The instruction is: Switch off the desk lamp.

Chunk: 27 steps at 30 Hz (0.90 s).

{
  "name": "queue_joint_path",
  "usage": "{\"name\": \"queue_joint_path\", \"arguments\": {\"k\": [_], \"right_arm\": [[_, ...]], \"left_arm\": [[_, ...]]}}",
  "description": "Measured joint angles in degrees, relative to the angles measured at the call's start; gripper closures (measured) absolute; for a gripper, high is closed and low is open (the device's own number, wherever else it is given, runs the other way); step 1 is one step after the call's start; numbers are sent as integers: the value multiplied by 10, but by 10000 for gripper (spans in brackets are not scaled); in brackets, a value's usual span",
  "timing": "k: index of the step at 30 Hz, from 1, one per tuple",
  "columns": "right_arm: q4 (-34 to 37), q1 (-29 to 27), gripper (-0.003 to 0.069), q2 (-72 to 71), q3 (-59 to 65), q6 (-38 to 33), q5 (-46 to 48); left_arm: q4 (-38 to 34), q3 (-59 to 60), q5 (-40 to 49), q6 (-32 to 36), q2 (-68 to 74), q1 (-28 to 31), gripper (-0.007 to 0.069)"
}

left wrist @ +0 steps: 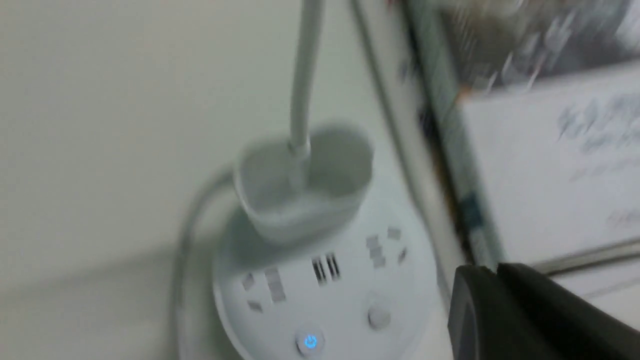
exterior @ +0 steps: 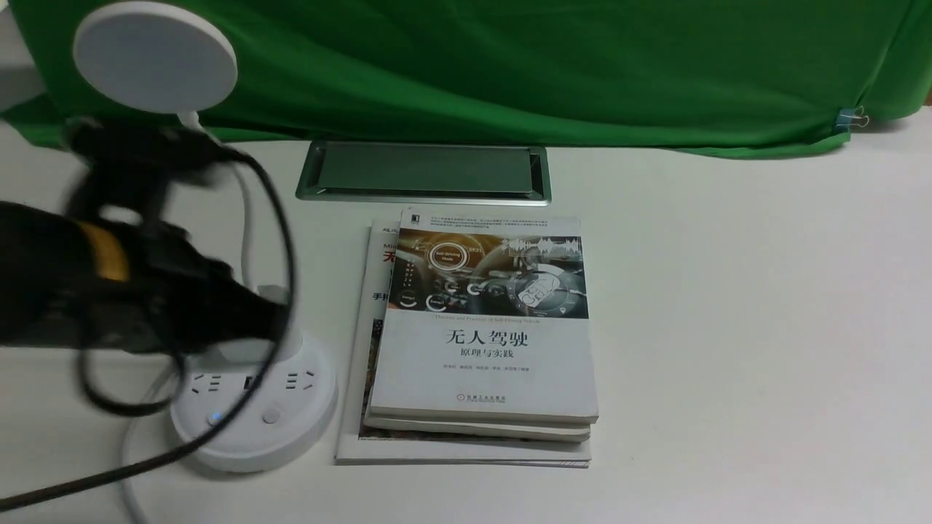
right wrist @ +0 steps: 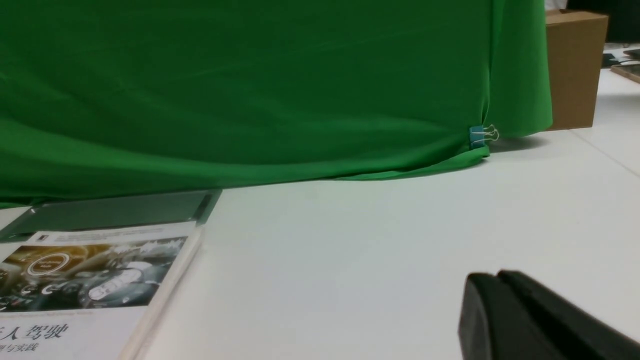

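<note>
The white desk lamp stands at the front left: disc head, thin neck, small cup holder, round base with sockets. The base has a blue-lit button and a plain button; both also show in the left wrist view, the lit one and the plain one. My left gripper is blurred, shut and empty. It hovers over the cup holder, above the base; in its own view its tip sits beside the base near the plain button. My right gripper is shut, empty, over bare table.
A stack of books lies just right of the lamp base. A metal cable hatch sits behind it. A green cloth hangs along the back. My arm's black cable loops across the base. A cardboard box stands far right.
</note>
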Motion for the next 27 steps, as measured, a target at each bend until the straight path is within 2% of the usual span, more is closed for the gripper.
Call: {"name": "queue_joint_path", "arguments": {"k": [7,13,17,21,23,27], "right_arm": [[0,0,622,0,0,0,0],[0,0,622,0,0,-1,0],[0,0,622,0,0,0,0],[0,0,622,0,0,0,0],[0,0,622,0,0,0,0],[0,0,622,0,0,0,0]], "left_arm": [[21,1,-87,0,-140,0,605],[22,1,-150,0,-197,0,605],[-28,1,-157,0,-210,0,605],[-54,22,-168,41,-232,0,605],[-73,85,-193,78,-279,9,605],[-79,218,-261,99,-373,61,605]]}}
